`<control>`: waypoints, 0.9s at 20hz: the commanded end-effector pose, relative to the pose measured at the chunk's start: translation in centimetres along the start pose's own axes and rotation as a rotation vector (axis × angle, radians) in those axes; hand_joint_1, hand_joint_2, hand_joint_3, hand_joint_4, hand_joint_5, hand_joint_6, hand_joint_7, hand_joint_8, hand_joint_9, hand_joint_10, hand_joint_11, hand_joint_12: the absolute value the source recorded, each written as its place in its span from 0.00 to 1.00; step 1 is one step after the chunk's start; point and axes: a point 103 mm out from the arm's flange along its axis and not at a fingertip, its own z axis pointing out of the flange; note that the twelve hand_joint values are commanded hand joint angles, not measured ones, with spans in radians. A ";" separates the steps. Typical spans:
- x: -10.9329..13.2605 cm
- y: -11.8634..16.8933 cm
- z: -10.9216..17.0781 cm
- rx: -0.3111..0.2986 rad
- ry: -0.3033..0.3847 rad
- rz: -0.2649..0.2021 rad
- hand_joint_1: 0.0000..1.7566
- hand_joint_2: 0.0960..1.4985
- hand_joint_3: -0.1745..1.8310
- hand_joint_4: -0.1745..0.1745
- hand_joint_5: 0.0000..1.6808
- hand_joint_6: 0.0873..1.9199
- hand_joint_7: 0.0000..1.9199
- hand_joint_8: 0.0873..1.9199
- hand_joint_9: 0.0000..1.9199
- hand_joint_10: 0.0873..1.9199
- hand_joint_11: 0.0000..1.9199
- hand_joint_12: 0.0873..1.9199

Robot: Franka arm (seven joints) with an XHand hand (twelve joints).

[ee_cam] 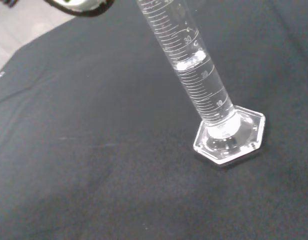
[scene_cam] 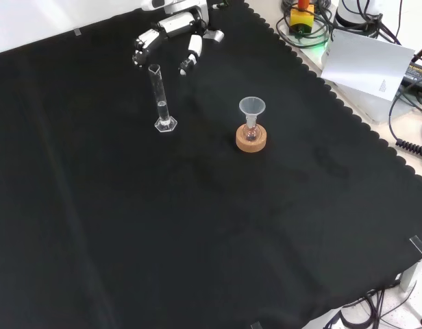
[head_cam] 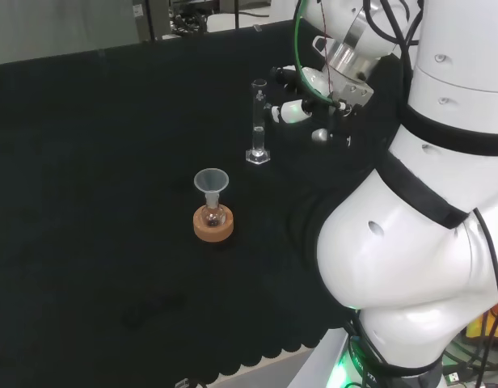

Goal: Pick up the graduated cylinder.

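In the head view, going from left to right, a clear funnel (head_cam: 211, 183) sits in the neck of a small round flask (head_cam: 213, 217) held by a cork ring (head_cam: 213, 225). This group stands well apart from the hand, to its left and nearer the camera.

Next comes the graduated cylinder (head_cam: 258, 121). It is a tall, narrow tube of clear glass, upright on the black cloth (head_cam: 95, 202) on a flat six-sided foot. From the wrist, fine white scale lines with small numbers run up the tube, and a little clear liquid stands low in it, its surface showing as a bright ring a short way above the foot (ee_cam: 229, 139). The foot is clear too, with bright edges, and it lies flat on the cloth.

The cylinder stands just beside the hand (head_cam: 301, 101), on its left in the head view and apart from it; a dark gap shows between the tube and the nearest fingers. In the front view the hand (scene_cam: 171, 35) is above the top of the cylinder (scene_cam: 161, 97), with its fingers (scene_cam: 188, 56) spread either side of the tube's upper end without touching it. The fingers are relaxed and only slightly bent, and they hold nothing.

At the right of the head view stand the arm's big white links (head_cam: 427, 242).
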 end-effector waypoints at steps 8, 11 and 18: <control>-1.3 1.6 4.2 -0.006 0.245 -0.052 0.55 0.39 0.37 0.35 0.25 0.00 0.08 0.31 0.17 0.32 0.04 0.71; -1.4 1.9 4.7 -0.025 0.279 -0.066 0.56 0.38 0.39 0.35 0.26 0.00 0.11 0.31 0.20 0.31 0.05 0.71; -1.1 2.4 5.4 -0.069 0.364 -0.110 0.56 0.36 0.42 0.34 0.30 0.00 0.16 0.31 0.25 0.30 0.09 0.70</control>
